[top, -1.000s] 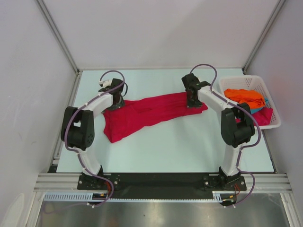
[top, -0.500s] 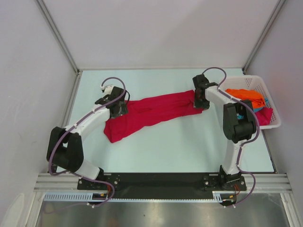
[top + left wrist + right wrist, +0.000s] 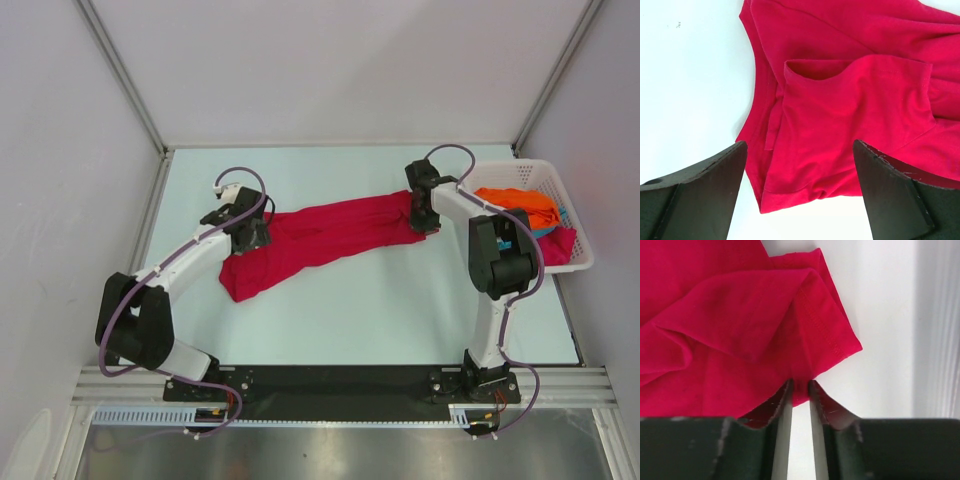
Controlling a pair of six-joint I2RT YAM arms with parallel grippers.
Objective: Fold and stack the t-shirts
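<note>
Evidently the right tool [image 3: 800, 386] had finished its approach. Over the last second it had shifted a little outward to the right-hand edge of the crimson t-shirt [image 3: 320, 238] and drawn its jaws in. They now stood almost together, with a fold of the hem pinched between their tips. The left arm [image 3: 150, 300] had meanwhile swung its elbow low and to the left. That left the left tool [image 3: 799, 150] over a folded-back flap at the shirt's left end, jaws spread wide and holding nothing. Whether its fingertips touched the cloth I could not tell.

The shirt lay in a rumpled diagonal band across the middle of the tabletop [image 3: 400, 300], with its left end nearer the arms and its right end farther off. The orange t-shirt [image 3: 515, 203] and a sliver of the teal t-shirt [image 3: 562, 216] sat in the white basket [image 3: 515, 165] at the right edge.

By my reading, one end was secured and the other was not. The left tool would have to close on its end before the pair could draw the shirt flat. No fold had been made and nothing was stacked, so the task was at an early stage.
</note>
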